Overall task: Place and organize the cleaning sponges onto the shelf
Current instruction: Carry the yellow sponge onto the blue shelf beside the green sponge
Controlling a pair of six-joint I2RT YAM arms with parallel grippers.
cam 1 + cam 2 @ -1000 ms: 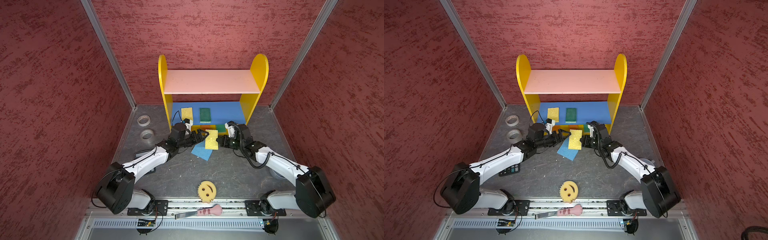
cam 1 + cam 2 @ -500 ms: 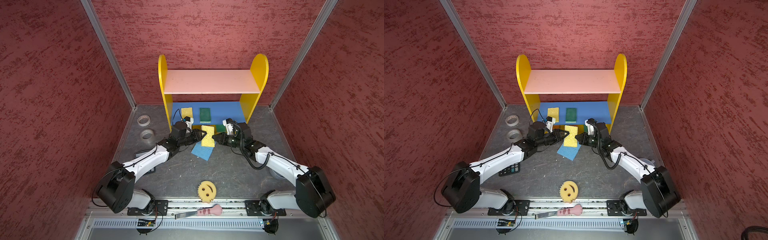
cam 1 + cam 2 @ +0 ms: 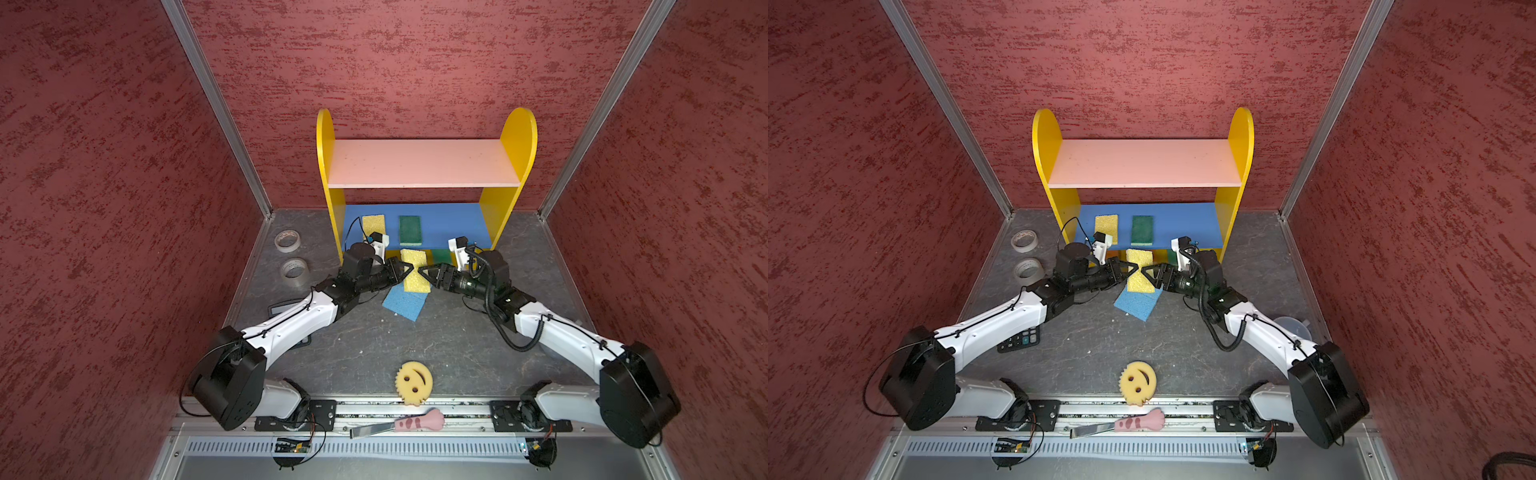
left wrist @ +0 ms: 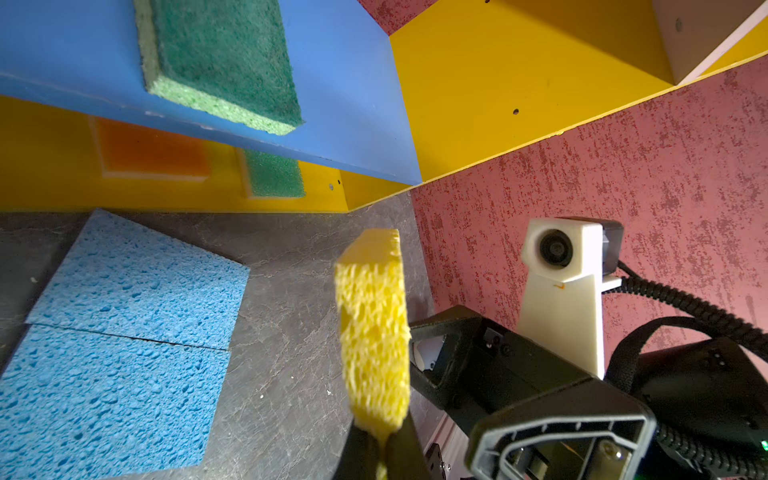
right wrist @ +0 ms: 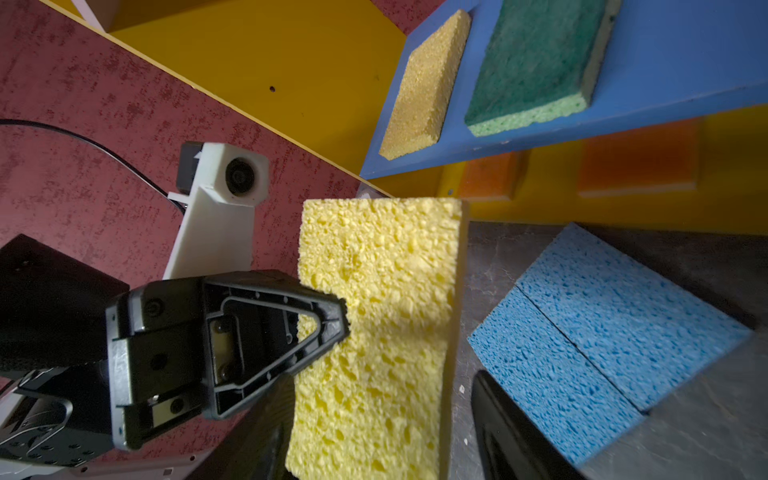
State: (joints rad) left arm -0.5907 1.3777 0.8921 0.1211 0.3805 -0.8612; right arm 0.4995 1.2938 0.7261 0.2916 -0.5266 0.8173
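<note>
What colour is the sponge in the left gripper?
Yellow sponge; shows best in the right wrist view.

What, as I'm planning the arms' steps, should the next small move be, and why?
Probably close the right tool: its jaws stand open around the yellow sponge, which the left tool grips, so the left can then let go and the right carry it to the shelf.

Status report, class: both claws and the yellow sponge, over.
Left claw shut on yellow sponge, held off the floor. Right claw open, close beside it. Blue sponges underneath.
</note>
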